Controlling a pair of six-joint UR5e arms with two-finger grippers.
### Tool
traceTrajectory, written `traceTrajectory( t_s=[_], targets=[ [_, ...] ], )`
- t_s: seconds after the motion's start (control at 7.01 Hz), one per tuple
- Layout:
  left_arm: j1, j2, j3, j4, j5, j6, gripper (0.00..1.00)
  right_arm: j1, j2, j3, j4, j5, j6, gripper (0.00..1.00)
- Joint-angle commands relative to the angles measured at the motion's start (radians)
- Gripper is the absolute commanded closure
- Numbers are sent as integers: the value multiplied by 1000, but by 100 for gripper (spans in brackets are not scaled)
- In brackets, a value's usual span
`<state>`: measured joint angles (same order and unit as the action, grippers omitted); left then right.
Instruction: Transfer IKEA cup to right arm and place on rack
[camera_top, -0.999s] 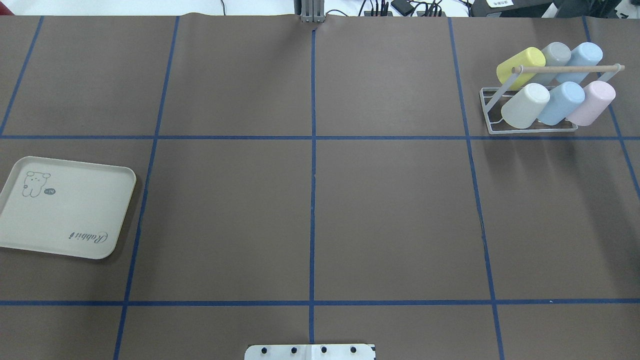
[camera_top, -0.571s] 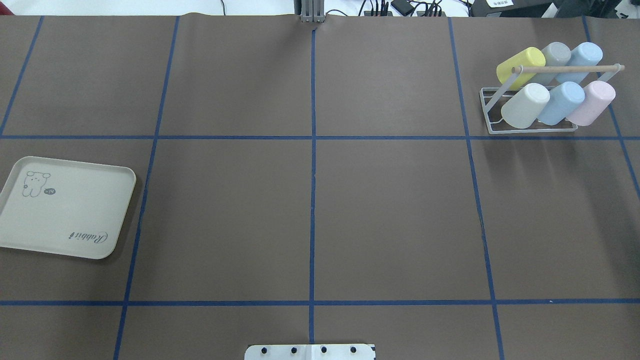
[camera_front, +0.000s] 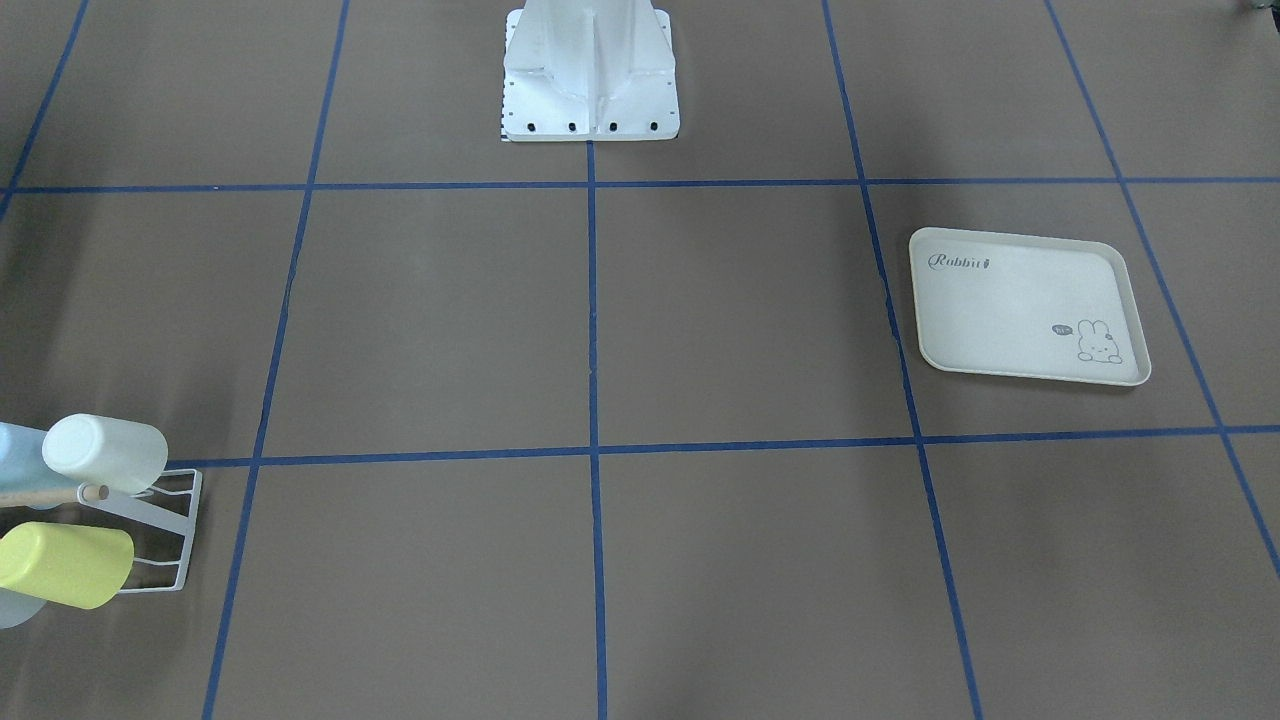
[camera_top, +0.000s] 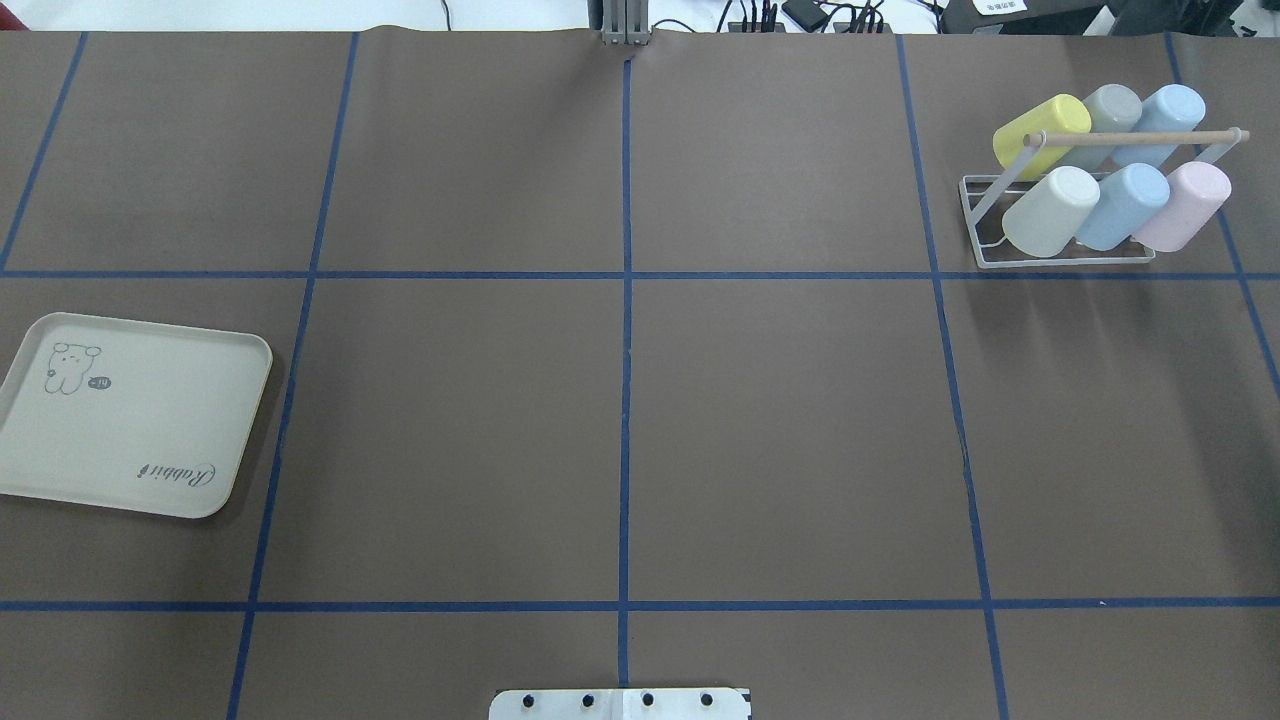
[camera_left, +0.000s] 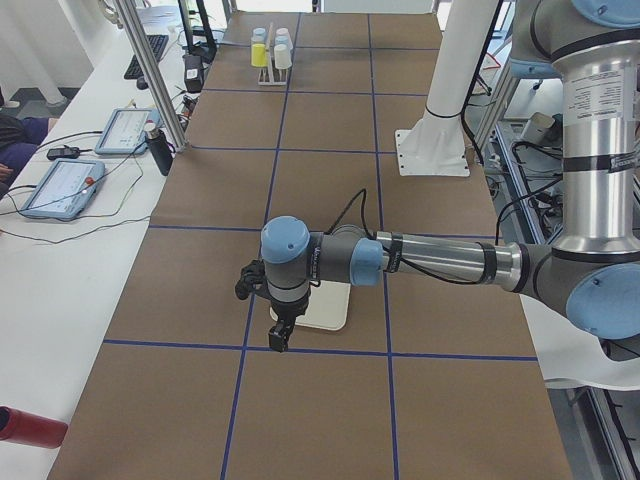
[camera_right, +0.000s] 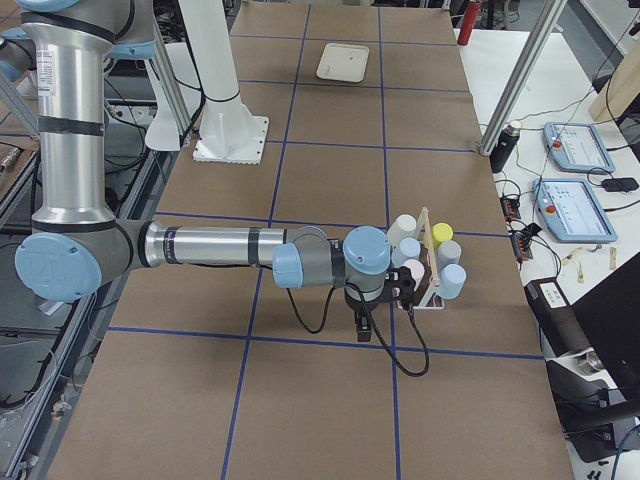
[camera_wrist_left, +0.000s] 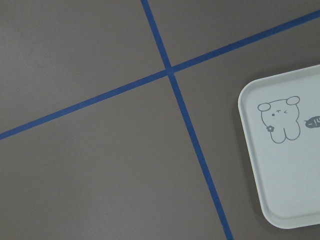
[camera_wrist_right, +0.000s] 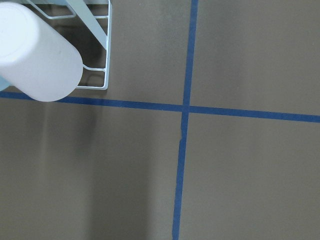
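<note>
change is not seen: six cups (camera_top: 1050, 212) are held on the far-right rack (camera_top: 990, 196), so placing seems done. left gripper (camera_left: 279, 337) and right gripper (camera_right: 363, 324): empty, open or closed cannot be told.

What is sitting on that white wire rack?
Six cups lean on the rack: yellow, grey, blue behind; cream, blue, pink in front, a wooden dowel across. The prongs inside them are hidden.

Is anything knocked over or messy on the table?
Nothing really stands out. All six cups sit slanted in two neat rows on the white wire rack, and none has fallen. The cream rabbit tray lies flat, just a little crooked against the blue tape lines.
</note>
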<state>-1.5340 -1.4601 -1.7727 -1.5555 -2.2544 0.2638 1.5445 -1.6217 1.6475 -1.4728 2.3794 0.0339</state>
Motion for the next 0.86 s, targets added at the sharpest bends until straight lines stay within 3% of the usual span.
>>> traceTrajectory(
  t_s=[0.0, 0.71],
  targets=[
    [-2, 6, -1, 2, -22, -8, 0, 6, 0, 3, -4, 6, 1, 0],
    [-92, 18, 41, 60, -79, -11, 0, 14, 8, 6, -52, 11, 1, 0]
  ],
)
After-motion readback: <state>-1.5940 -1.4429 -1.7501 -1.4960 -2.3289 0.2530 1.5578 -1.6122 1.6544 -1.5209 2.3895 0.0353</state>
